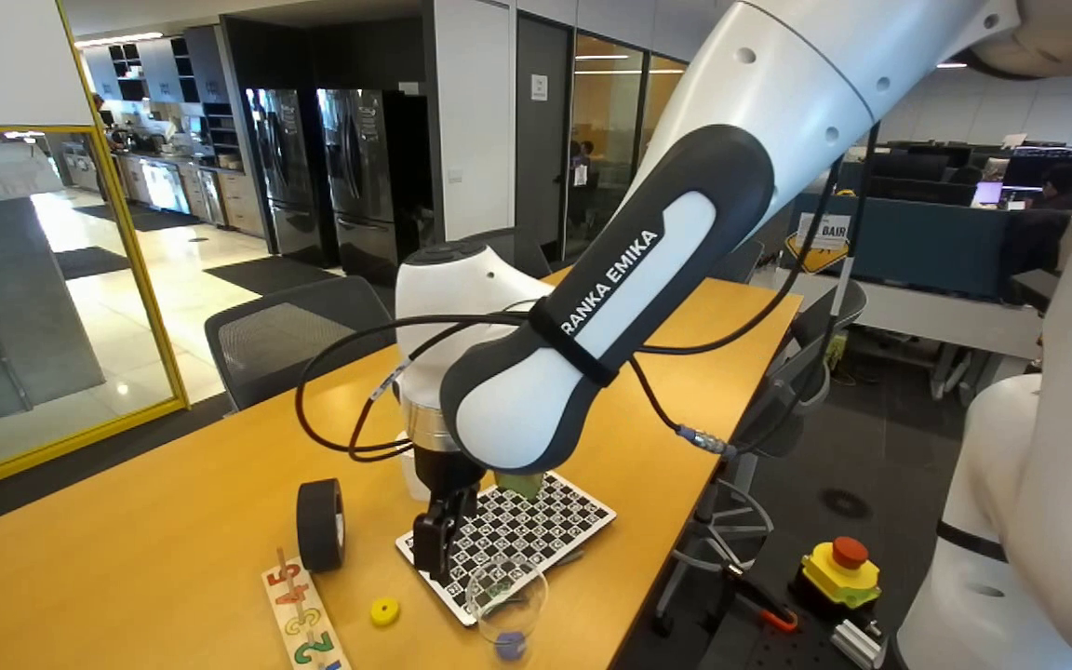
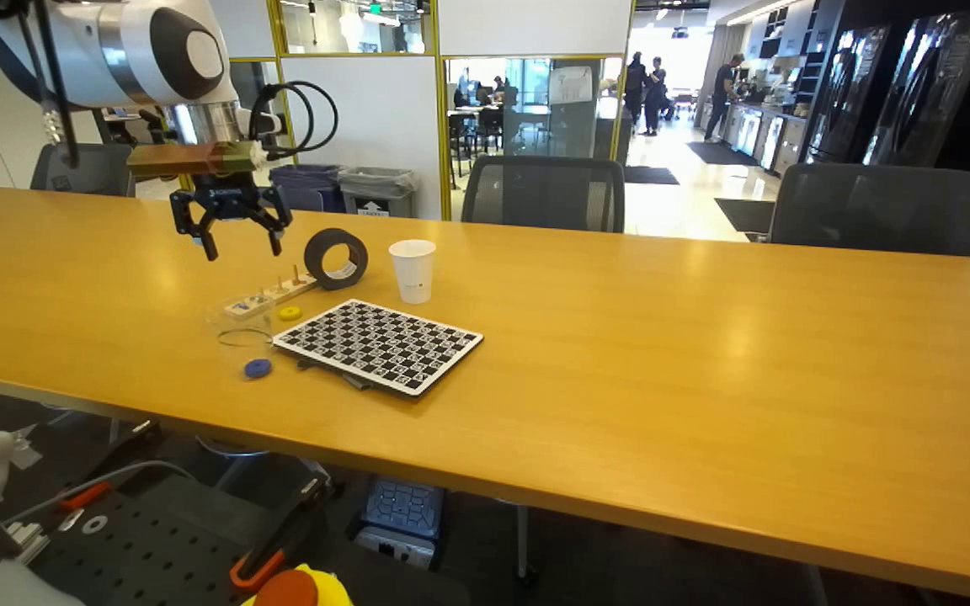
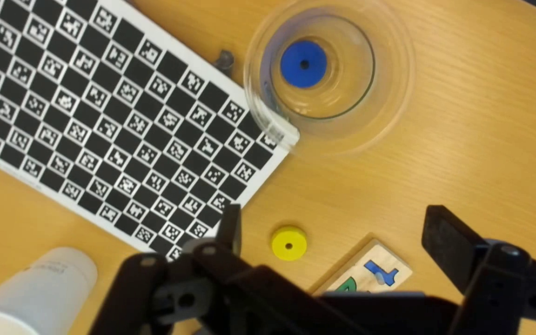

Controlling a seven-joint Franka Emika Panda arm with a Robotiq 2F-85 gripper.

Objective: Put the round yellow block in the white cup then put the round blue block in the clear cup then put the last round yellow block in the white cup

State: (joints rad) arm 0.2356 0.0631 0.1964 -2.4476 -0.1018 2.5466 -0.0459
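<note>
The yellow block (image 3: pixel 289 243) lies flat on the counter (image 2: pixel 704 362), just below the middle of the wrist view. It is round, with a tiny hole in it.

The clear cup (image 3: pixel 382 100) stands at the top of the wrist view, and you can see right through it. Inside, down at the bottom, is the blue block (image 3: pixel 304 63). It is round too, with a little dark hole. In both exterior views the blue sits low down in the cup.

The white cup (image 2: pixel 414 273) stands upright near the middle of an exterior view. In the wrist view it is at the lower left, and the edge cuts off its top. The bottom of its inside is hidden, so I cannot tell what is in there.

The gripper (image 2: pixel 243 250) hangs over the counter, at the upper left of an exterior view. Its jaws are spread far apart. In the wrist view the yellow block shows in the gap between them, but lower down.

The checked board (image 2: pixel 375 345) has one corner just beside the clear cup. I cannot tell if they touch. At the lower left of an exterior view lies the number strip (image 1: pixel 301 617), with pegs. The roll of black tape (image 1: pixel 315 526) stands on its edge near it.
</note>
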